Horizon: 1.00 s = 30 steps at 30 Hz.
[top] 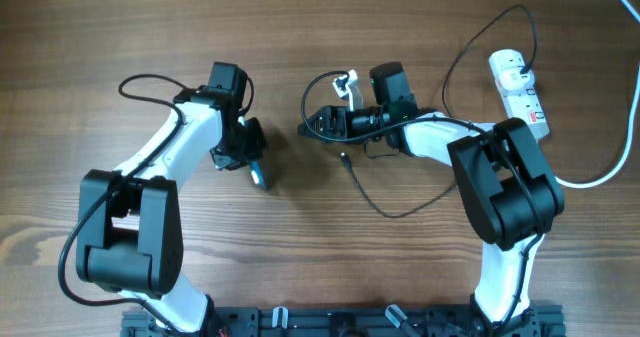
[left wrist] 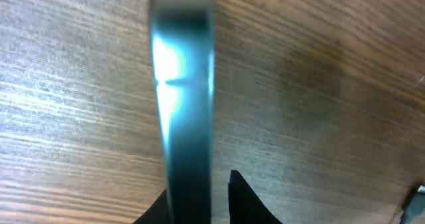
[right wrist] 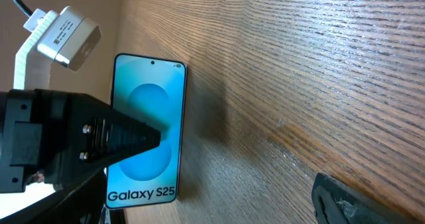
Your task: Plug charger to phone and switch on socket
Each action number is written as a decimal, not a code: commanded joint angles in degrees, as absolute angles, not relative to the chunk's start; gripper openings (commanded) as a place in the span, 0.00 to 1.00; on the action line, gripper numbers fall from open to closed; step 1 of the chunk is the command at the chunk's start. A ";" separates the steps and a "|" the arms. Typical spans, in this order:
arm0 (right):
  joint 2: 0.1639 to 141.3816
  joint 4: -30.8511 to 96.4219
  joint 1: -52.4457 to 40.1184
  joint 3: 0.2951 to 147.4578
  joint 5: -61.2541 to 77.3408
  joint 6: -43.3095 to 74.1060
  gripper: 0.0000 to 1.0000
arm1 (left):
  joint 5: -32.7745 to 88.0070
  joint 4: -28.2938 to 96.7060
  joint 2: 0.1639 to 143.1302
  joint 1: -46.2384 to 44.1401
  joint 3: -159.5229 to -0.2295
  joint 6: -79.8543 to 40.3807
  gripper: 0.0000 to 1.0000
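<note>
Count: 1 phone, 1 charger, 1 socket. Left gripper points 5 o'clock, narrow, clamping phone on edge. Right gripper points 9 o'clock, wide, empty.

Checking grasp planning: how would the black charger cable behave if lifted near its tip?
Probably floppy: the charger cable lies in loose curves. Likely light, being thin. Its plug tip may droop or swing once lifted.

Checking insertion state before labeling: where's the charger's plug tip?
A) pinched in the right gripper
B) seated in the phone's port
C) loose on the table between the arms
C: in the overhead view the plug tip lies bare on the table, apart from the phone and the open right gripper.
</note>
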State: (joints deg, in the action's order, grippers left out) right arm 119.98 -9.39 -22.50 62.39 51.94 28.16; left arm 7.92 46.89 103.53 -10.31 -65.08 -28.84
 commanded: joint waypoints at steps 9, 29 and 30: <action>120.33 -8.93 -22.26 62.26 47.62 26.85 1.00 | 7.01 46.15 104.07 -10.50 -64.49 -30.50 0.04; 120.16 -11.38 -20.75 65.95 56.90 34.87 0.70 | 58.72 22.44 104.05 3.29 -64.51 -13.85 0.04; 119.68 -7.75 -20.51 67.88 56.82 34.28 0.69 | 58.74 20.60 104.05 3.29 -64.51 -13.85 0.04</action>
